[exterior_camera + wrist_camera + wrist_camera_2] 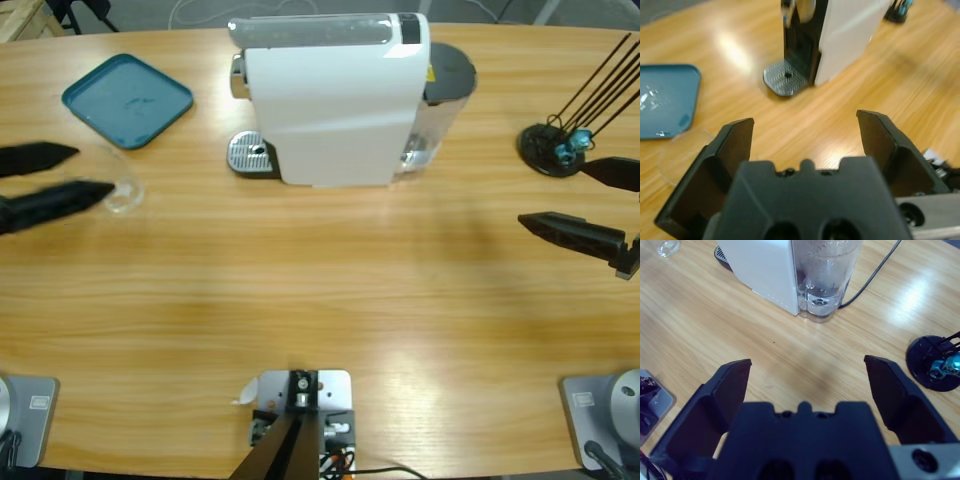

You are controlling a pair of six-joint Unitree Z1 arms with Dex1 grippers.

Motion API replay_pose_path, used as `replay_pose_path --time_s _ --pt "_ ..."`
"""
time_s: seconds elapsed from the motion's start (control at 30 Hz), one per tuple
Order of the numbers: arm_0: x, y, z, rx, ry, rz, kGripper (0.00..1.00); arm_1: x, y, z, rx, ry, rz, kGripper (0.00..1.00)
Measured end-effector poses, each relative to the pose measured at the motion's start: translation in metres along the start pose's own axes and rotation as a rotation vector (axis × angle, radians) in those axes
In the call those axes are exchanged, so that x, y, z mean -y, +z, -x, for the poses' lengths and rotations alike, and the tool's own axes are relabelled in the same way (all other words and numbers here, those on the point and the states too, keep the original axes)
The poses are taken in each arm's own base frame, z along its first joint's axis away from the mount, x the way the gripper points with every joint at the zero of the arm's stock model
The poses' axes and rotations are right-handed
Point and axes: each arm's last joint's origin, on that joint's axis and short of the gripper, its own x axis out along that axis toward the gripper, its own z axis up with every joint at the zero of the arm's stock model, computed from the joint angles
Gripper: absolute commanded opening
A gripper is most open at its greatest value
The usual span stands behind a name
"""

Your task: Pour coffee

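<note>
Barely begun, by the look of it. Clear glass (pixel 122 192) at left edge, beside spread, empty left gripper (pixel 62 173). Right gripper (pixel 585 203) likewise spread, empty. No coffee visible; coffee machine (pixel 335 97) at top centre untouched.

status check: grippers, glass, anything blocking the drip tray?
Left gripper open, beside the clear glass, not gripping. Right gripper open, empty. Drip tray of coffee machine unobstructed.

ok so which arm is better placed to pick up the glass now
Left, probably. The left gripper is open and sits right at the clear glass beside the teal tray. The right gripper, also open, hangs at the far end near the black stand, past the coffee machine.
</note>
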Motion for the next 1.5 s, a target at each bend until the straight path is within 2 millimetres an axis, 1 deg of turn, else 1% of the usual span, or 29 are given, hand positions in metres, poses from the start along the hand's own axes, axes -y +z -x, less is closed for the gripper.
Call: replay_pose_path --time_s 0.03,0.13,0.2,0.23,0.3,0.37,0.47,0.6,0.73,0.87,1.07,1.33,1.5 --pt "0.002 0.01 0.005 0.012 -0.001 0.027 0.814 0.0 0.0 0.0 0.0 0.0 0.0 0.991" --pt "0.007 0.045 0.015 0.065 -0.043 0.124 0.812 0.0 0.0 0.0 -0.001 0.0 0.0 0.991" --pt "0.005 0.065 0.016 0.099 -0.108 0.215 0.8 0.0 0.0 0.0 -0.001 0.0 0.0 0.991" --pt "0.001 0.074 0.011 0.105 -0.156 0.272 0.76 0.0 0.0 0.0 -0.001 0.0 0.0 0.991" --pt "-0.011 0.088 -0.005 0.104 -0.26 0.397 0.752 0.0 0.0 0.0 -0.001 0.0 0.001 0.991" --pt "-0.027 0.095 -0.023 0.083 -0.334 0.518 0.752 0.0 0.0 0.0 -0.001 0.0 0.001 0.991" --pt "-0.044 0.098 -0.047 0.045 -0.377 0.668 0.752 0.0 0.0 0.0 -0.001 0.0 0.001 0.991" --pt "-0.061 0.1 -0.068 0.026 -0.392 0.854 0.752 0.0 0.0 0.0 -0.001 0.0 0.001 0.991" --pt "-0.074 0.1 -0.085 0.013 -0.426 0.95 0.752 0.0 0.0 0.0 -0.001 0.0 0.001 0.991" --pt "-0.082 0.098 -0.101 -0.006 -0.456 0.981 0.734 0.0 0.0 0.0 -0.001 0.0 0.001 0.991" --pt "-0.09 0.095 -0.127 -0.026 -0.514 0.964 0.734 0.0 -0.001 0.0 -0.002 0.0 0.001 0.991" --pt "-0.087 0.099 -0.147 -0.035 -0.555 0.938 0.734 0.0 -0.001 0.0 -0.002 0.0 0.001 0.991" --pt "-0.084 0.1 -0.154 -0.049 -0.567 0.934 0.734 0.0 -0.001 0.0 -0.002 0.0 0.001 0.991"
